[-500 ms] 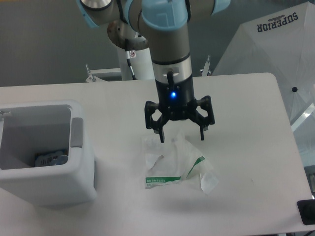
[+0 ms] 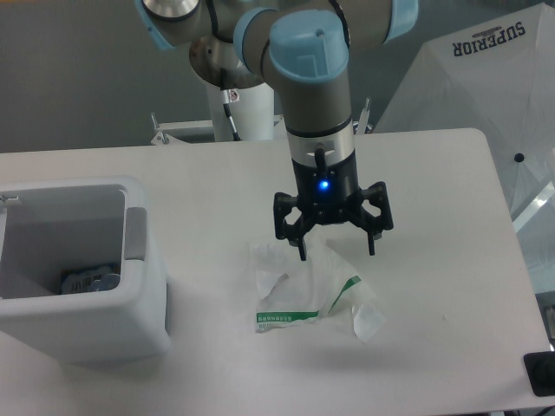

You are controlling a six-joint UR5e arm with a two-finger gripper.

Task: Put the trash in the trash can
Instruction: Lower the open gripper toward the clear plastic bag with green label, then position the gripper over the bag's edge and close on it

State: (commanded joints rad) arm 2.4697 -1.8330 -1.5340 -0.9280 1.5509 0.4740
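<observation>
Trash (image 2: pixel 308 295) flat on table (image 2: pixel 451 286), directly beneath pincer (image 2: pixel 337 252). Fingers spread wide, empty, tips well above wrapper; no contact. Trash can (image 2: pixel 147 295) well off to picture's left, small packet (image 2: pixel 87 281) inside.

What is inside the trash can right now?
In the trash can, a small bluish-grey printed packet lies on the bottom; the near wall hides the rest of the floor.

You can read "SUPERIOR" on the white umbrella (image 2: pixel 486 78), up and right of the gripper (image 2: pixel 337 252). Wrapper (image 2: pixel 303 290) strip print is illegible.
</observation>
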